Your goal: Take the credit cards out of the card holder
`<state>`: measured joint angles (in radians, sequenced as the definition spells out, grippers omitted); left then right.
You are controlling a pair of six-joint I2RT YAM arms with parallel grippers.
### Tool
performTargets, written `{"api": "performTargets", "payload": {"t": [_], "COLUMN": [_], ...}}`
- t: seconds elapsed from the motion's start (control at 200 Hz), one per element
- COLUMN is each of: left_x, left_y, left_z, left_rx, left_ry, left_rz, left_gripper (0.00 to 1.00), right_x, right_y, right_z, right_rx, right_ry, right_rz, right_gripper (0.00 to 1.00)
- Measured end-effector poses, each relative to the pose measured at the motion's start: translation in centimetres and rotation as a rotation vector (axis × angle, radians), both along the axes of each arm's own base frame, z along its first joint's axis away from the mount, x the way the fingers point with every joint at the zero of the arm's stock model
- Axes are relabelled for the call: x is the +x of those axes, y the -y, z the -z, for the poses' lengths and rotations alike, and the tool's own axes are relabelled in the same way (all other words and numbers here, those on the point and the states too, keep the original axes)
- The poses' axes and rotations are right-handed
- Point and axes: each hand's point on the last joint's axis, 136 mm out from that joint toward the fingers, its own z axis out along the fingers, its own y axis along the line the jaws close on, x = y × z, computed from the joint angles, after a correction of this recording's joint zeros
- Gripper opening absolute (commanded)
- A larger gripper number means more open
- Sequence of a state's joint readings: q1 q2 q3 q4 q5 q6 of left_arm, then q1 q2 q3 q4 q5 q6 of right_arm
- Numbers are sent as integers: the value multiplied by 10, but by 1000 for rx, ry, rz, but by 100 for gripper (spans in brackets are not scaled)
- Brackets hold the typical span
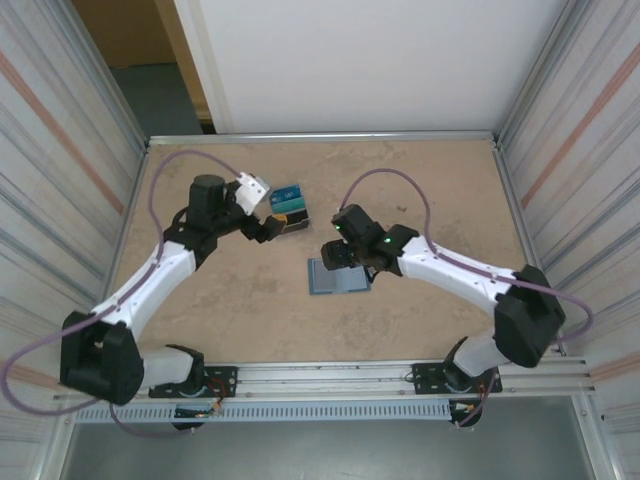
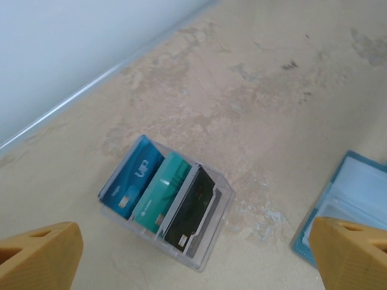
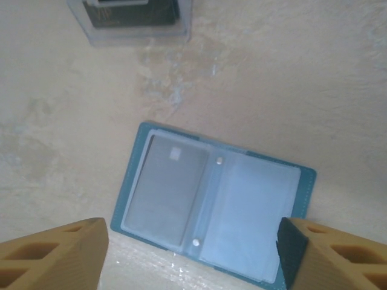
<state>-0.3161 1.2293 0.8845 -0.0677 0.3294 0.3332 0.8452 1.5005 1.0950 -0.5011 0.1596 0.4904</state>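
Nearest the arm bases, the card holder (image 1: 338, 277) lies opened flat on the table (image 1: 430, 180), a little right of centre, with its pale grey-blue pocket panels facing up. Its left pocket looks darker grey with a small pale square, and the right one is paler. The right gripper (image 1: 334, 253) hangs over the holder's far edge, its orange fingers (image 3: 54, 257) spread wide to either side and clasping nothing. Farther off to the left, the left gripper (image 1: 268, 228) hovers with its fingers (image 2: 42, 257) wide apart and empty, just to the left of the credit cards (image 1: 289, 207). These three, blue, teal and dark, sit side by side in a clear tray (image 2: 208, 252), apart from the holder.
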Motion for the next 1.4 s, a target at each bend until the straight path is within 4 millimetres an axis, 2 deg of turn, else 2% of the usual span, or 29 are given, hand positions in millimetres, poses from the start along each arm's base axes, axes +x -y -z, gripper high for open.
{"api": "performTargets", "payload": {"t": [0.125,0.306,0.441,0.692,1.148,1.403], "left_x": [-8,-16,-21,-24,-22,-22], "left_y": [-18,-44,-62,-85,-93,-93], "left_z": [-7,-2,1,-13,-10,-9], "left_rx": [-65,-132,-166,-269,-320,-322], "left_ry": [12,3,5,62,44,41], "left_rz": [-128,-304,-413,-563,-634,-634], "left_gripper": [99,99,99,99,99,99], "right_x": [0,-5,-9,-17,-18,-14], "right_y": [-19,-37,-39,-39,-43,-41], "right_z": [16,42,64,96,105,106], "right_rx": [-78,-151,-184,-225,-218,-157], "right_ry": [-24,-66,-117,-193,-217,-242], "right_rz": [-31,-71,-83,-99,-101,-70], "right_gripper": [66,64,64,65,64,49]}}
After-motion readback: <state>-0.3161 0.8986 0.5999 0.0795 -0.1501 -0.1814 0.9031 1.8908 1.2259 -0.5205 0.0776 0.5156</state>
